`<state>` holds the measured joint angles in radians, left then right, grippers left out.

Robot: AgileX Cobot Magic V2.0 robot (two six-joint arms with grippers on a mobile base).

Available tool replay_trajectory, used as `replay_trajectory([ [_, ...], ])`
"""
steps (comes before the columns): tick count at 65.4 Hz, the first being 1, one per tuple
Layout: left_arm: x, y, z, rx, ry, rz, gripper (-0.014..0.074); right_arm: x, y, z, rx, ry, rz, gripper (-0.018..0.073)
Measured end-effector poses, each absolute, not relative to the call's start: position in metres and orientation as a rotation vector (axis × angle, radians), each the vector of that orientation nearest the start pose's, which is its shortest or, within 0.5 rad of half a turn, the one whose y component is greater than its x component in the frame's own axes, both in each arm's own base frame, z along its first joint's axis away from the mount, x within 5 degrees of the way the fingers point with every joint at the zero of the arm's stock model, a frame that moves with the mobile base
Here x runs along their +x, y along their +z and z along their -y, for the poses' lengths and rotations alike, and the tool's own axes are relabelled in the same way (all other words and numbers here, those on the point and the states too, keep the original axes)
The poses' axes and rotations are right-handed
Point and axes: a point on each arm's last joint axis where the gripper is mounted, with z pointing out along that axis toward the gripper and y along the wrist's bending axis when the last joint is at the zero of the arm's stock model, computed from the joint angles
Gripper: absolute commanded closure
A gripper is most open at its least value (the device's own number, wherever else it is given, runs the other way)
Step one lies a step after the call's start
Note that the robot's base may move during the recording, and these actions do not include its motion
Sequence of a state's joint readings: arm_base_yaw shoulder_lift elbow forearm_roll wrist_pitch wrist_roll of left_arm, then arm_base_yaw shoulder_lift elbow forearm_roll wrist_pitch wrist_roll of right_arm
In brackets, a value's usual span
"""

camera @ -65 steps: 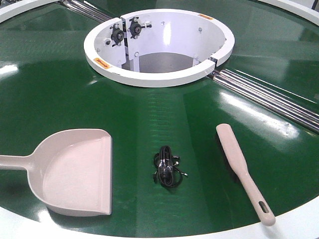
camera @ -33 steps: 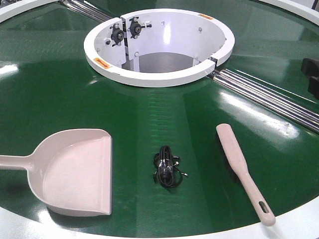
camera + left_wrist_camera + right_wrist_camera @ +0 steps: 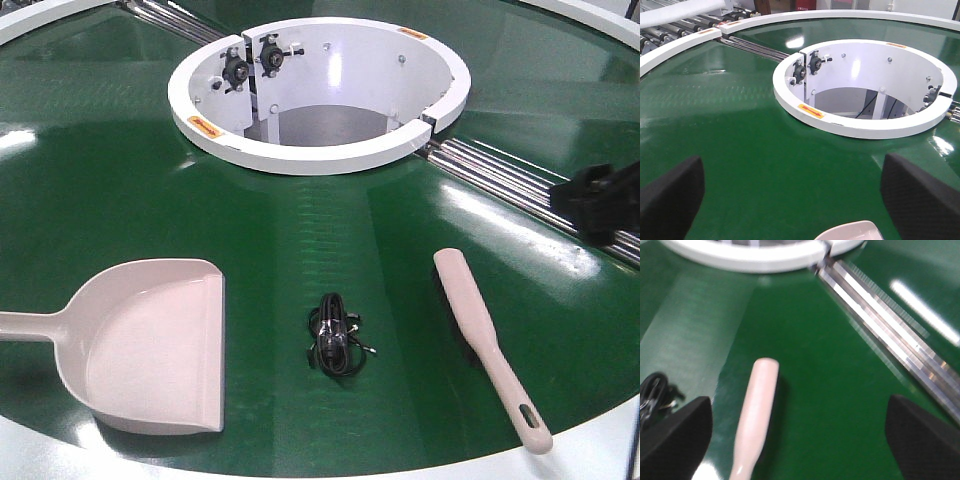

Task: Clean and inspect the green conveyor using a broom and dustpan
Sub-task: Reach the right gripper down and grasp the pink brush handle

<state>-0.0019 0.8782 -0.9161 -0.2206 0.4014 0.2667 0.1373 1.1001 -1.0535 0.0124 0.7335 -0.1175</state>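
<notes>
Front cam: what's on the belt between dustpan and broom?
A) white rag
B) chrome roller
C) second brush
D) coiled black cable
D: a coiled black cable lies on the green conveyor between the dustpan and the broom, touching neither.
</notes>
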Motion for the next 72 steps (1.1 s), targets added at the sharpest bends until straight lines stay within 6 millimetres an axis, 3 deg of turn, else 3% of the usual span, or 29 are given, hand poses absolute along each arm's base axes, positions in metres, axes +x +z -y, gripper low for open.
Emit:
replay_trajectory([
  [9,0.183,0.394,0.008,0.12,-0.036,-1.834,-0.0041,0.26,0.345,-0.046,-0.281,0.061,-2.42,-0.0085],
  [21,0.183,0.394,0.008,0.12,-0.036,-1.835,-0.0029,0.319,0.295,-0.06,-0.227,0.079,-2.642,-0.0073],
  [34,0.183,0.394,0.008,0.12,-0.036,-1.835,-0.0024,0.36,0.253,-0.071,-0.193,0.109,-2.81,-0.0055],
  [47,0.183,0.394,0.008,0.12,-0.036,-1.835,-0.0011,0.378,0.224,-0.08,-0.21,0.111,-2.906,-0.0036],
  [65,0.183,0.393,0.008,0.121,-0.037,-1.84,-0.0009,0.384,0.195,-0.087,-0.233,0.105,-2.985,-0.0029],
  [72,0.183,0.393,0.008,0.121,-0.037,-1.84,-0.0008,0.385,0.188,-0.087,-0.234,0.101,-3.007,0.002],
])
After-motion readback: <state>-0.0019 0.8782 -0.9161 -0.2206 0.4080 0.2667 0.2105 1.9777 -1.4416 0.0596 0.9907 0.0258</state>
